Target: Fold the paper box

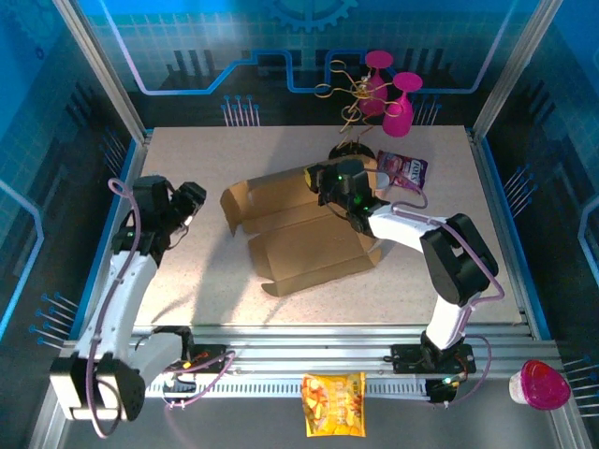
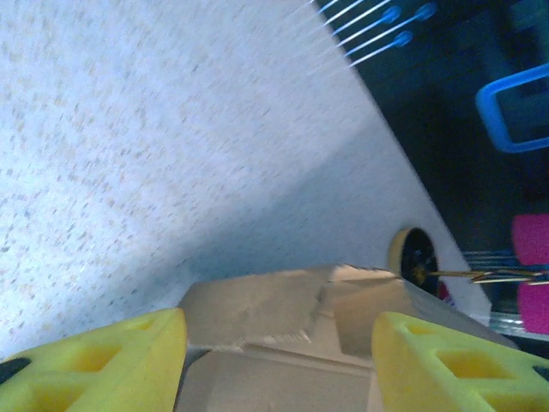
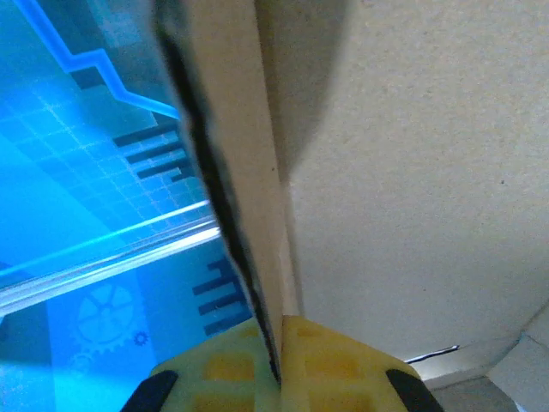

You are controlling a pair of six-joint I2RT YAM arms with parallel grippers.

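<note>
The brown corrugated cardboard paper box (image 1: 309,248) lies partly folded in the middle of the speckled beige bench (image 1: 187,290). Its near panel lies flat on the surface. The far long wall stands raised, and a flap at the left end angles outward.

The right end effector (image 1: 348,198) sits at the right part of that far wall, pinching the cardboard. In the right wrist view its two yellow fingers (image 3: 334,369) are pressed together on a thin upright edge of the box, which rises from between them.

The left end effector (image 1: 194,201) hangs to the left of the box, near the left flap but apart from it. In the left wrist view its yellow fingers (image 2: 111,360) are spread wide with nothing gripped. The rough edge of the cardboard flap lies just beyond the tips.

Just to the far right of the box, a purple foil packet (image 1: 402,170) lies flat on the bench. Beside the packet stands the round black base (image 1: 348,150) of a gold wire stand (image 1: 351,89). Two pink plastic goblets (image 1: 398,108) hang on the stand at the far edge.

On the metal rail at the near side, between the arm bases, lies a yellow snack bag (image 1: 334,404). A pink-lidded cup (image 1: 541,383) sits at the near right corner, well apart from the box.
</note>
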